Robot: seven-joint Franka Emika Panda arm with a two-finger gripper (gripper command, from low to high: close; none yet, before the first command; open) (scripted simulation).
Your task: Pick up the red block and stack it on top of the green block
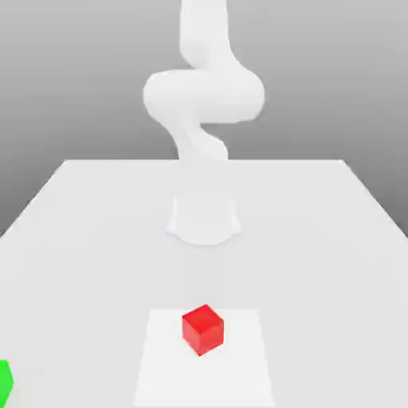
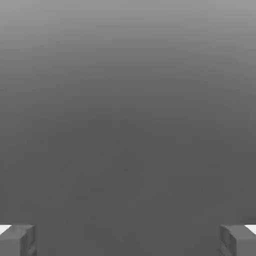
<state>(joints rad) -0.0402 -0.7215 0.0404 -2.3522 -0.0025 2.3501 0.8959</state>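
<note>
The red block [image 1: 203, 330] lies on a paler square patch [image 1: 163, 374] of the bench [image 1: 335, 287], near the edge at the bottom of the exterior view and roughly midway between the side edges. It sits turned, one upright corner towards that camera, so the hand will probably have to twist to match its faces. The green block [image 1: 5, 383] is far over by the exterior view's left, towards that end's corner of the bench (only a sliver of it shows, so its angle I cannot tell).

The hand [image 2: 128, 245] has its fingers spread wide with nothing between them, presumably because the pick is still to be made. The arm [image 1: 203, 96] rises from the far side of the bench, well apart from both blocks. Next, I judge, it should come down over the red block; a grip across its corners could let it spin or slip.
</note>
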